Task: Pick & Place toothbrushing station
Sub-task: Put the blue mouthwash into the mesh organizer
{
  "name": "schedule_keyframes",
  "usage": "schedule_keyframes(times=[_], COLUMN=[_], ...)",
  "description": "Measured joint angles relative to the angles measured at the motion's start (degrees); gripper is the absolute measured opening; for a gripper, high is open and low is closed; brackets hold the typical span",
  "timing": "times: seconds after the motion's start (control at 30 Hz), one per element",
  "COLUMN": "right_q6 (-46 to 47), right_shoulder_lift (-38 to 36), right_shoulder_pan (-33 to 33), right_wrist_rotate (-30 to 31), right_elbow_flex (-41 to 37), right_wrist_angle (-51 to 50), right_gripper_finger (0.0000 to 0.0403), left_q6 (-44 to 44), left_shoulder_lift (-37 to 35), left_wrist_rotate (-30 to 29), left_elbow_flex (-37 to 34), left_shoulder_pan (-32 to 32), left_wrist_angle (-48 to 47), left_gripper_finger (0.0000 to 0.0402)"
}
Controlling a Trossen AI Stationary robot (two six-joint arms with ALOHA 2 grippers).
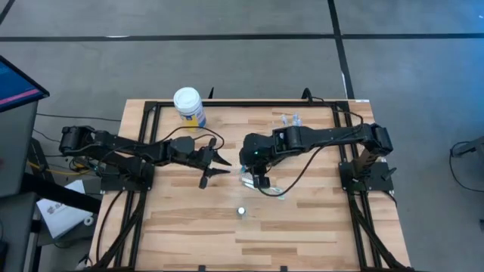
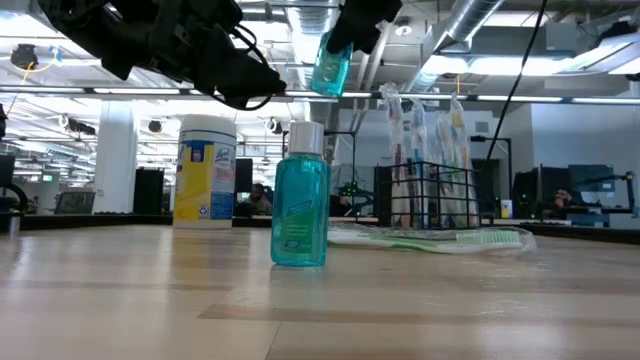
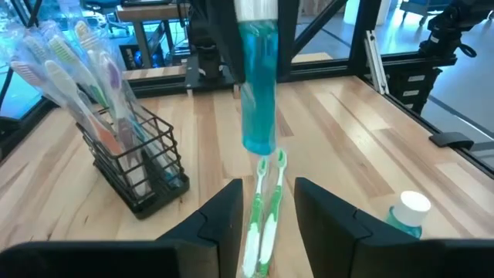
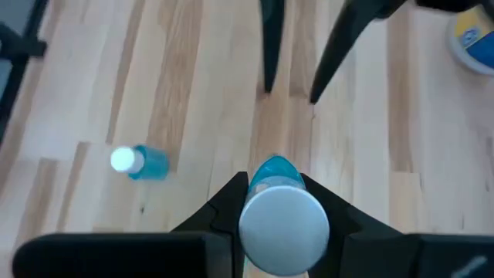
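Your right gripper is clamped on the white cap end of a slim teal tube, holding it hanging cap-up in the air above the middle of the table. The left gripper hovers just beside it with its fingers spread and nothing between them, its tips pointing at the tube's lower end. Judge the tube as light, smooth and somewhat squeezable, so it could slip or swing if pinched low on the body; the stiff cap or the neck under it looks like the safest place to hold. Directly under the tube, a pair of green toothbrushes lies flat on the wood; they are thin, light and slick, and probably best taken across the handle near its middle. The black wire holder stands upright near the far right of the table, already carrying several wrapped toothbrushes, well apart from both grippers. A small teal bottle stands alone nearer the front edge, and a white-lidded jar sits near the back.
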Motion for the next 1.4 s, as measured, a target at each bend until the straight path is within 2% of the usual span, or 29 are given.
schedule_keyframes(times=[0.3, 0.83, 1.17, 1.4], right_q6=[5.27, 16.73, 20.50, 20.25], right_shoulder_lift=[-5.04, -14.48, -16.84, -17.01], right_shoulder_pan=[-0.75, -0.72, -1.25, -3.24], right_wrist_rotate=[0.30, 8.54, 13.92, 15.22], right_elbow_flex=[-0.01, -0.71, -0.71, -1.11], right_wrist_angle=[-6.32, -21.03, -25.85, -27.37], right_gripper_finger=[0.0078, 0.0078, 0.0078, 0.0078], left_q6=[-0.03, -0.05, -0.07, -0.09], left_shoulder_lift=[0.00, 0.00, 0.00, 0.00], left_wrist_rotate=[0.09, 0.17, 0.17, 0.17], left_elbow_flex=[0.00, -0.09, -0.12, -0.13], left_shoulder_pan=[-0.04, -0.04, -0.04, -0.04], left_wrist_angle=[0.07, 0.30, 0.30, 0.31], left_gripper_finger=[0.0114, 0.0114, 0.0114, 0.0114])
